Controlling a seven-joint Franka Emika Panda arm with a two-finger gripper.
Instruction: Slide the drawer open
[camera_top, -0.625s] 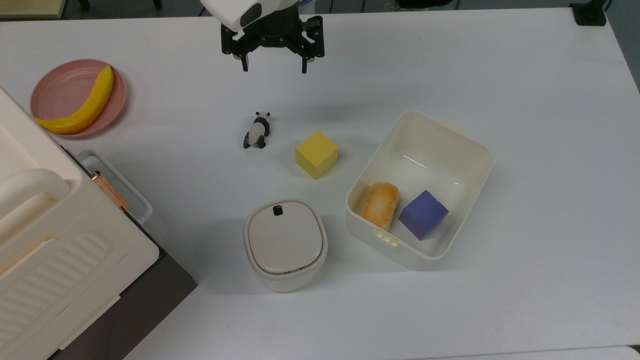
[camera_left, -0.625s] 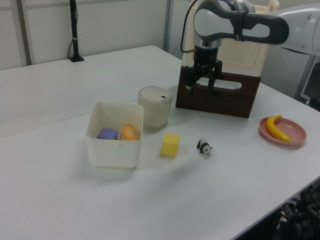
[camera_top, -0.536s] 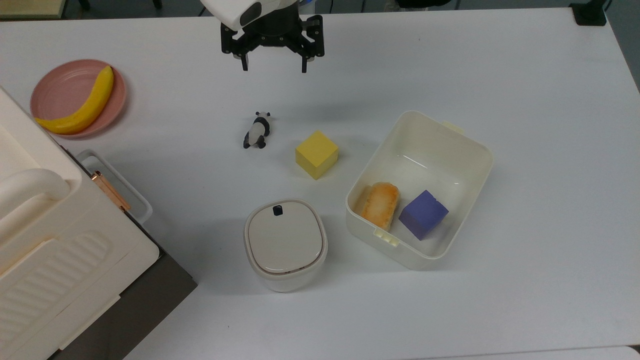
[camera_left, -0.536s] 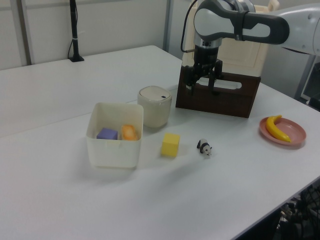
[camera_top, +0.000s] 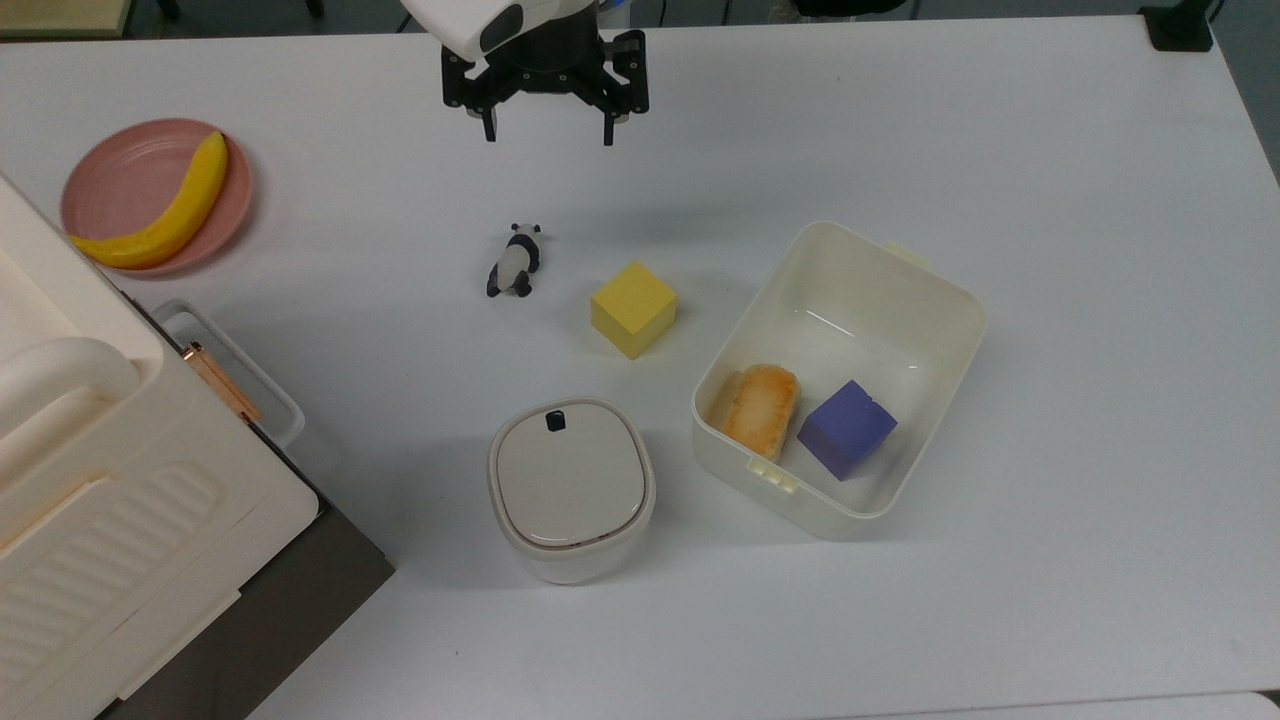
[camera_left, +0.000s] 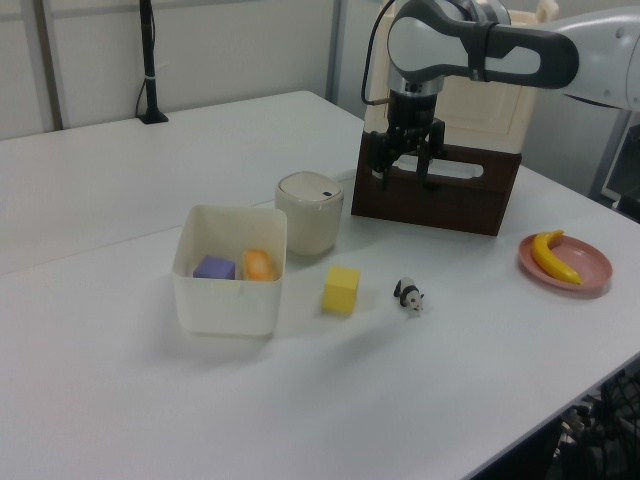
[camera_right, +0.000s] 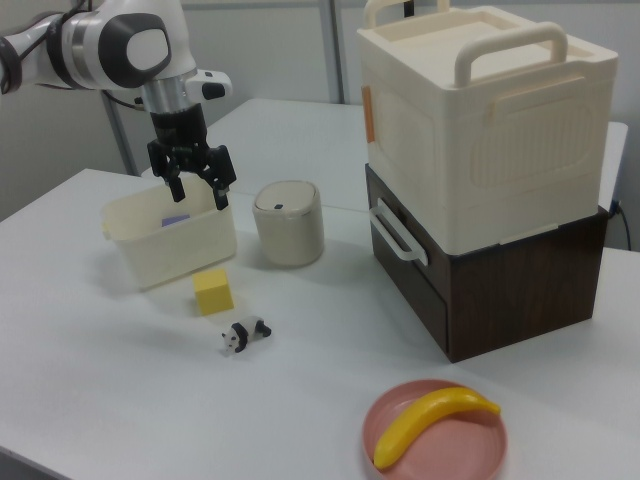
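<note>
Jaws spread apart and holding nothing, the gripper (camera_top: 546, 132) hangs above the table (camera_top: 1050, 200) near its far edge in the top view, above a toy panda (camera_top: 514, 260) and yellow cube (camera_top: 633, 309). The drawer (camera_right: 400, 262), closed beneath the cream cabinet (camera_right: 480, 120), sits at the top view's left edge, its loop handle (camera_right: 394, 231) untouched.

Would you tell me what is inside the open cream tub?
The cream tub holds a purple cube and an orange bread-like piece, side by side. In the right view its wall hides most of both.
</note>
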